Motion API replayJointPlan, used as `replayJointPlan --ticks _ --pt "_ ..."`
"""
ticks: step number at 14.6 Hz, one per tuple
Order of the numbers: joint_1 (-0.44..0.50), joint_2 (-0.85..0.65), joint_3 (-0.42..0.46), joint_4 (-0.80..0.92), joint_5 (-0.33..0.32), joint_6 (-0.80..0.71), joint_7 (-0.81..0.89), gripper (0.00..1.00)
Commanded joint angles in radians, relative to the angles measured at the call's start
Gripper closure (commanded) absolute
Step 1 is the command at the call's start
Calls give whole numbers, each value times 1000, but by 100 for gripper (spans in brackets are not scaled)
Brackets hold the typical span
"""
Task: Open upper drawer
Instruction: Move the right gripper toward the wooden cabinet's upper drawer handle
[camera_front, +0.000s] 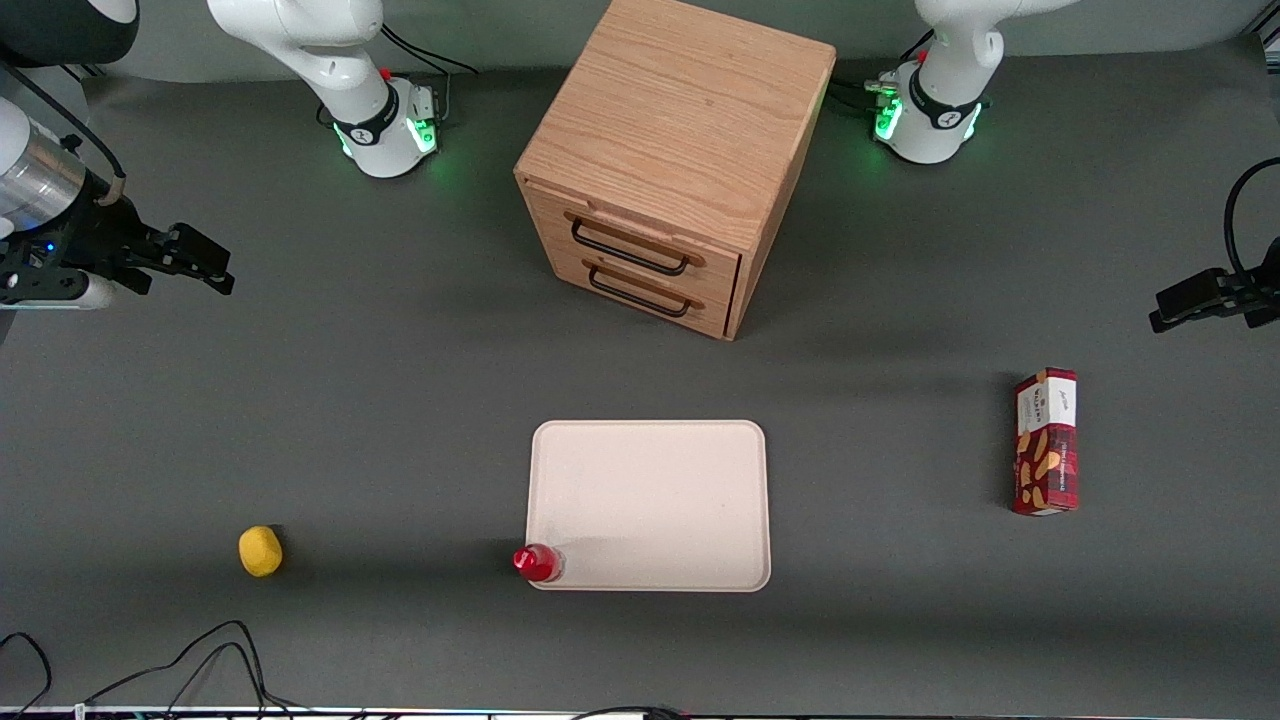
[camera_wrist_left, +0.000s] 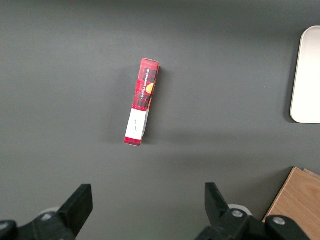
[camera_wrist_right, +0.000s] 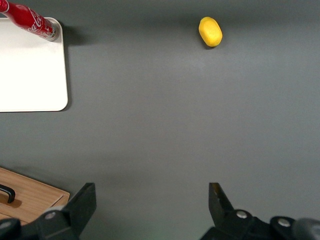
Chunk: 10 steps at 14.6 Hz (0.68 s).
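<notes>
Tabletop (camera_front: 400, 400) in dark grey is shown. Oak cabinet (camera_front: 680, 120) is set midway, its upper drawer (camera_front: 630, 245) shut flush. Cream tray (camera_front: 650, 500) lies nearer the camera. Gripper (camera_front: 205, 265), fingers spread wide, is held above bare surface toward the working arm's end, well apart from the cabinet.

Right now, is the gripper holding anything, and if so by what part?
Nothing is held. The gripper is open over bare table at the working arm's end, well clear of the upper drawer, whose black handle is untouched.
</notes>
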Motion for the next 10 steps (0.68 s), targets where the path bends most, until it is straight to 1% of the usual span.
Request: replayJointPlan --ticks 1,4,5,7,10 --pt "-12 -15 10 -16 16 12 14 0" --pt "6 6 10 12 19 12 17 0" --pt "28 31 12 36 21 12 14 0" --pt "84 72 12 81 60 7 2 0" --pt "204 144 15 157 64 -4 -1 0"
